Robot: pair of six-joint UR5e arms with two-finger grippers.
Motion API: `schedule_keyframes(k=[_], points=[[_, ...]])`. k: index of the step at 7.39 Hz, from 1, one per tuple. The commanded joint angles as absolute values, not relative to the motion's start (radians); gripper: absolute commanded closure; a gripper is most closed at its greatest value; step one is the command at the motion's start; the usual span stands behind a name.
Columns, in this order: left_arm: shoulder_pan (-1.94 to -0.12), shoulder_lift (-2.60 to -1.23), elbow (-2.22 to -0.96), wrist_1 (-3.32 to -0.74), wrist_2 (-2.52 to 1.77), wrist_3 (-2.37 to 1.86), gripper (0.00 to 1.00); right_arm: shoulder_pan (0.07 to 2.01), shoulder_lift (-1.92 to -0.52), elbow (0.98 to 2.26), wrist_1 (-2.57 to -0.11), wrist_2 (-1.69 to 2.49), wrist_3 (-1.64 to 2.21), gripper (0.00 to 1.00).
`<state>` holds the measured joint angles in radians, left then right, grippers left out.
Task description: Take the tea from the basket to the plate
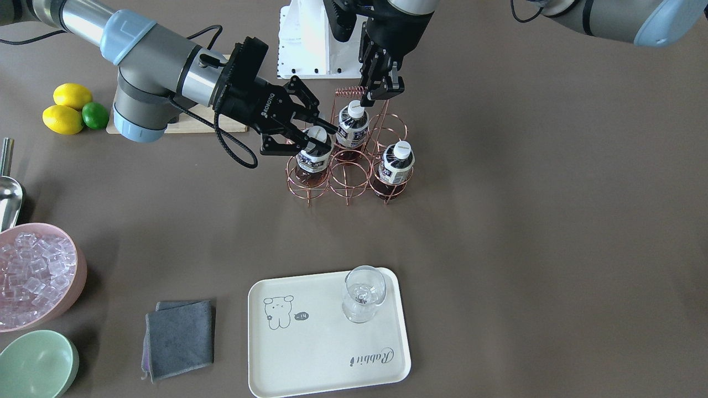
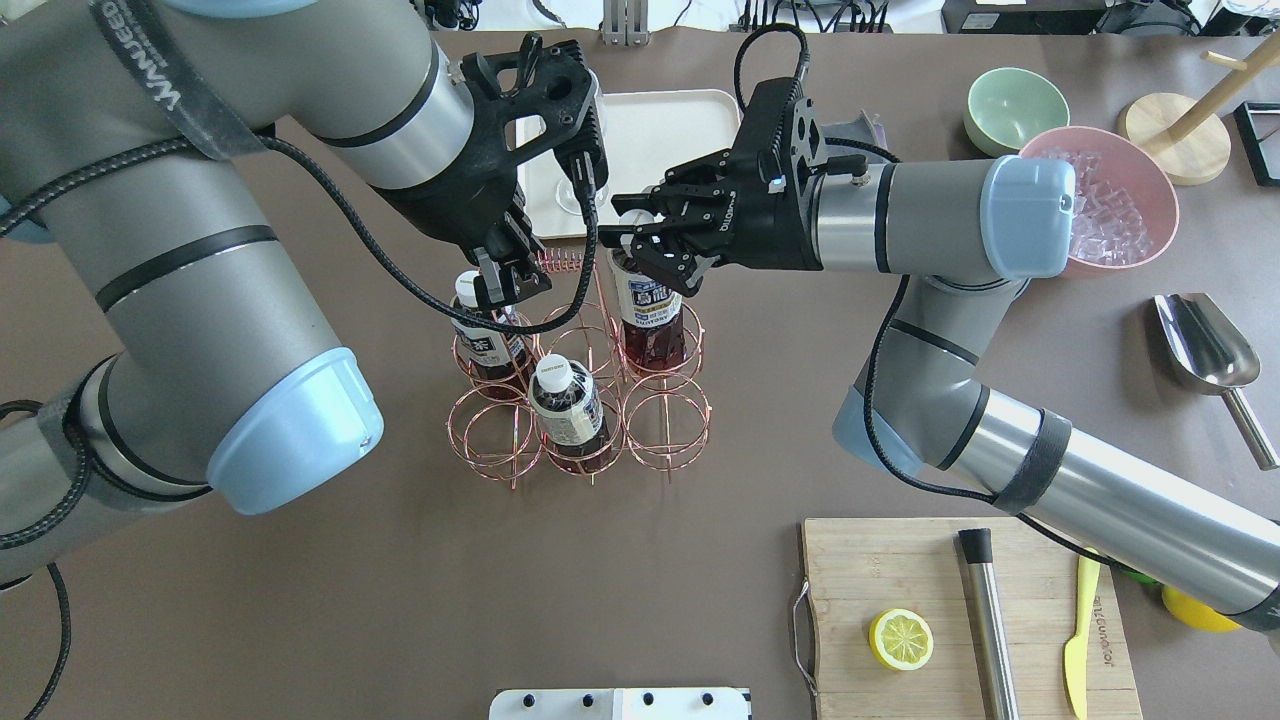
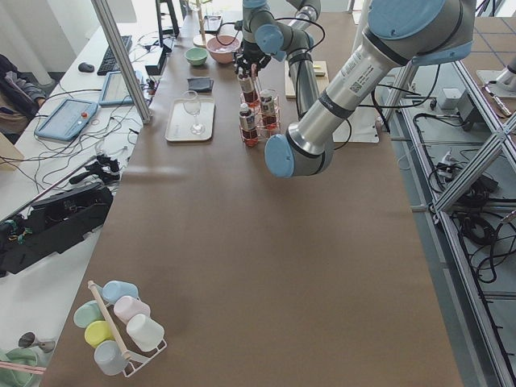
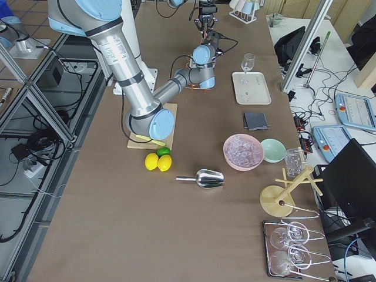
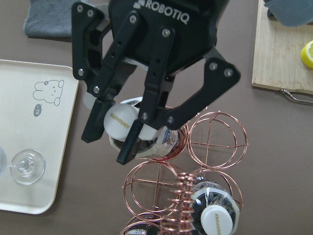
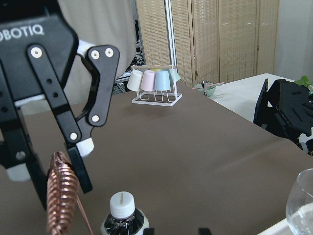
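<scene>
Three tea bottles are in the copper wire basket (image 1: pixel 348 185). My right gripper (image 1: pixel 316 139) is shut on the white cap of one tea bottle (image 1: pixel 313 160), which is being lifted out of its ring; the left wrist view shows the fingers (image 5: pixel 95 122) pressed on both sides of the cap. My left gripper (image 1: pixel 369 99) is shut on the basket's coiled handle (image 6: pixel 61 188). The other two bottles (image 1: pixel 352 126) (image 1: pixel 396 163) are free. The cream tray (image 1: pixel 326 354) lies toward the front edge, apart from the basket.
A wine glass (image 1: pixel 362 296) stands on the tray's corner. A grey cloth (image 1: pixel 180 337), a pink bowl of ice (image 1: pixel 33 276), a green bowl (image 1: pixel 36 365) and a metal scoop (image 1: pixel 8 193) lie nearby. The cutting board (image 2: pixel 900 560) holds a lemon half.
</scene>
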<state>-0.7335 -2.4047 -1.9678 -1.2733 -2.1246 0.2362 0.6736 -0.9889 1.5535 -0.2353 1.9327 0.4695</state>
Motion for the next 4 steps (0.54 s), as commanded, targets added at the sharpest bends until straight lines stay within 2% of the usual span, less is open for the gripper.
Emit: schedule_keyframes(k=[1,4], points=[[-0.733,-2.405,-1.968,-1.273,-2.125,0.236,1.00,0.767,-0.974,1.589,-0.279,1.992,0.479,1.00],[-0.733,-2.405,-1.968,-1.272,-2.125,0.236,1.00,0.825,-0.872,1.586,-0.389,1.993,0.479,1.00]])
